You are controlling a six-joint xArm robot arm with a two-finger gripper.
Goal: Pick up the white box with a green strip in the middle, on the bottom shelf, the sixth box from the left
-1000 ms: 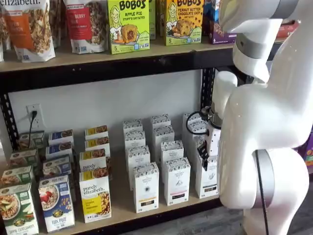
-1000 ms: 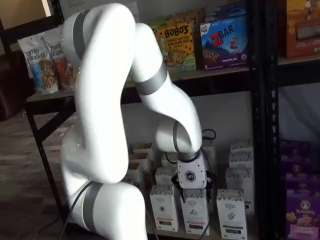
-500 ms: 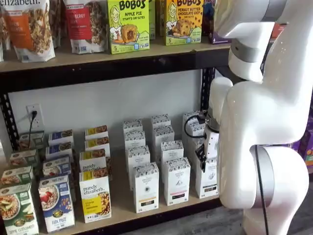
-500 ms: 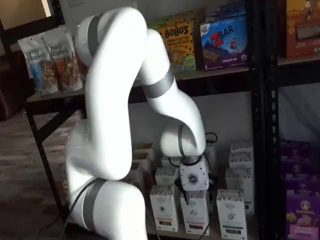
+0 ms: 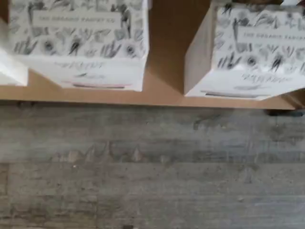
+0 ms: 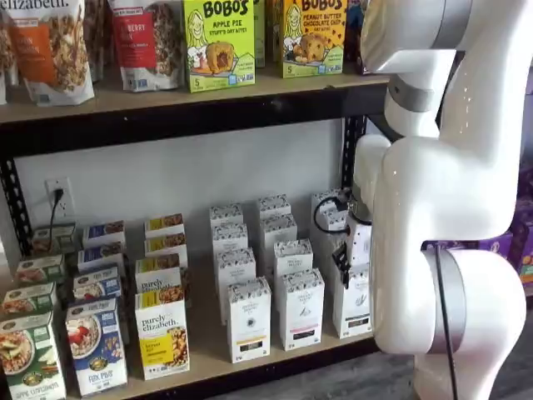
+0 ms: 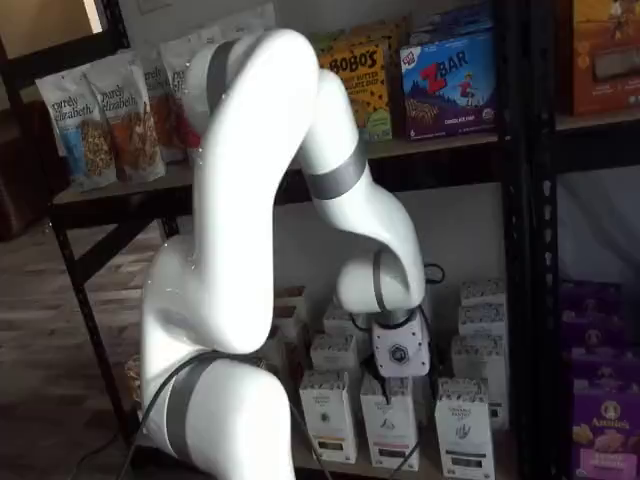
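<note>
Arm shifted right along the bottom shelf (image 6: 208, 354), jaws' state hidden, above the white box (image 6: 353, 302).

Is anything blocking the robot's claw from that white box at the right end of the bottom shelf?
Nothing visible does. In a shelf view the gripper hangs close above the white box. The neighbouring box stands to one side, with a gap between.
</note>
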